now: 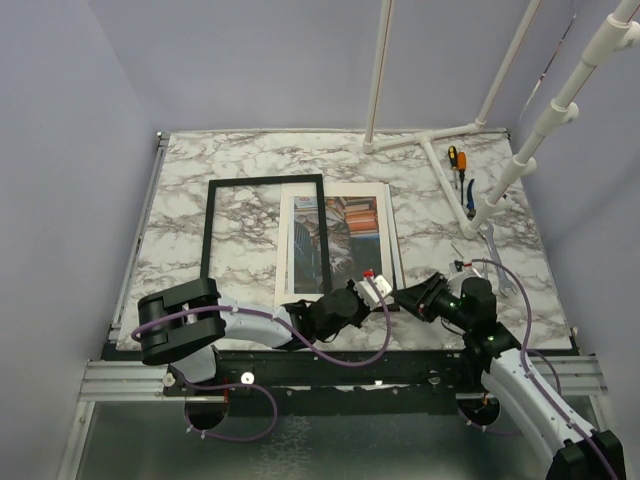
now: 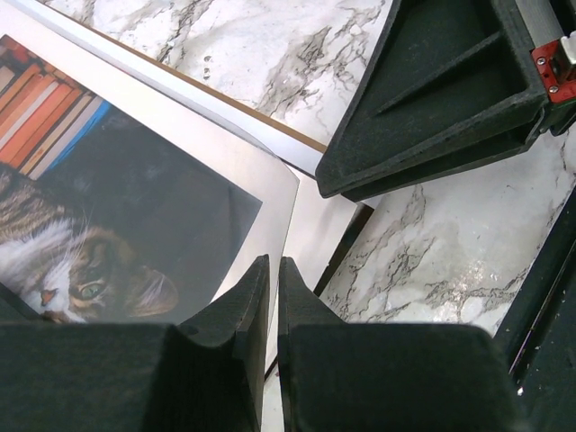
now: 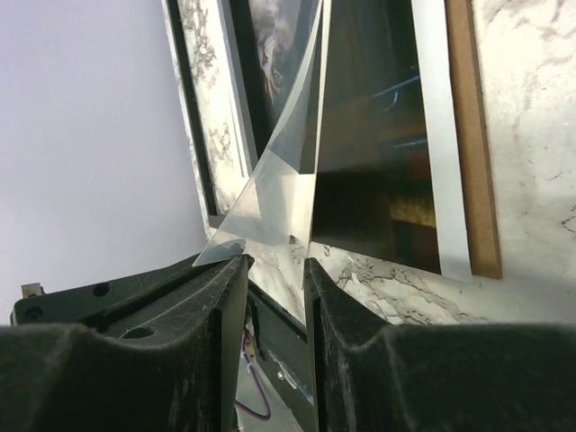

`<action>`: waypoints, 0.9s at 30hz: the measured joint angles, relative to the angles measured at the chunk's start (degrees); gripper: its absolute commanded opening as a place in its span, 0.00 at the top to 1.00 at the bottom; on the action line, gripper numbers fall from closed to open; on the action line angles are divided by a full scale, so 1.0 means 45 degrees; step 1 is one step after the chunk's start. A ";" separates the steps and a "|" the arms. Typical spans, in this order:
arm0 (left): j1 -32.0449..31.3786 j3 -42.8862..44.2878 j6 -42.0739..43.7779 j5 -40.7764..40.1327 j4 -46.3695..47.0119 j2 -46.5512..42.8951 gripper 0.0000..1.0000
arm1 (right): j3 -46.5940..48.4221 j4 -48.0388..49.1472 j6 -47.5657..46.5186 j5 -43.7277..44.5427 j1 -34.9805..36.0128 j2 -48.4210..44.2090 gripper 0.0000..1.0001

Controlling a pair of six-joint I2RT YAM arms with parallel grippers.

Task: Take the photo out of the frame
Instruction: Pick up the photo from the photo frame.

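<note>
Nearest: left gripper (image 2: 274, 270), clenched to a sliver on the near right edge of the photo (image 2: 135, 207). Reads as a pinch, with the print's edge running straight into the slit. Holds that corner raised off the white sheet (image 2: 315, 225) (shadow underneath, so lifted, not lying). Kept low and shallow, likely to peel the thin print up without creasing it.

Just beside: right gripper (image 3: 274, 265), jaws parted, nothing between them. Sits at the tip of the curled corner, probably lining up a second hold to share the load.

Further out: rest of the photo flat on the white sheet and brown board (image 3: 472, 135), left part under the frame (image 1: 207, 235), right bar of it crossing the cat. Frame flat on the table (image 1: 450, 230), shifted left off the board. Leaves the print exposed but not yet free.

Judged about midway. Next pull wants to go right, away from the bar, and slowly; otherwise risks a kink or tear.

Far right: screwdrivers (image 1: 455, 160) by the white pipe stand (image 1: 430, 150), well apart from the work.
</note>
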 measured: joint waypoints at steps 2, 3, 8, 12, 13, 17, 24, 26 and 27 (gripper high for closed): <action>0.0000 0.0049 -0.0024 0.0000 -0.0073 0.0019 0.92 | 0.0000 0.0243 -0.0073 0.0010 0.0000 0.0335 0.67; 0.0000 0.0063 -0.0029 0.0000 -0.0087 0.0034 0.92 | 0.0000 0.0335 -0.0131 0.0010 0.0000 0.0544 0.67; 0.0000 0.0063 -0.0053 0.0005 -0.0170 0.0049 0.92 | -0.0005 0.1078 -0.0461 0.0058 0.0000 0.1773 0.67; 0.0000 0.0073 -0.0073 0.0005 -0.0170 0.0068 0.92 | -0.0005 0.1724 -0.0792 0.0131 0.0000 0.2613 0.67; 0.0000 0.0083 -0.0073 0.0010 -0.0170 0.0078 0.92 | -0.0005 0.1885 -0.0855 0.0146 0.0000 0.2812 0.67; 0.0000 0.0112 -0.0073 0.0010 -0.0175 0.0117 0.92 | -0.0005 0.2667 -0.1137 0.0238 0.0000 0.3711 0.67; 0.0000 0.0112 -0.0068 0.0015 -0.0180 0.0131 0.92 | -0.0005 0.3871 -0.1559 0.0253 0.0000 0.5634 0.72; 0.0000 0.0112 -0.0068 0.0015 -0.0180 0.0131 0.92 | -0.0005 0.4187 -0.1651 0.0243 0.0000 0.6110 0.73; 0.0000 0.0112 -0.0068 0.0015 -0.0185 0.0131 0.92 | -0.0005 0.4333 -0.1685 0.0233 0.0000 0.6314 0.74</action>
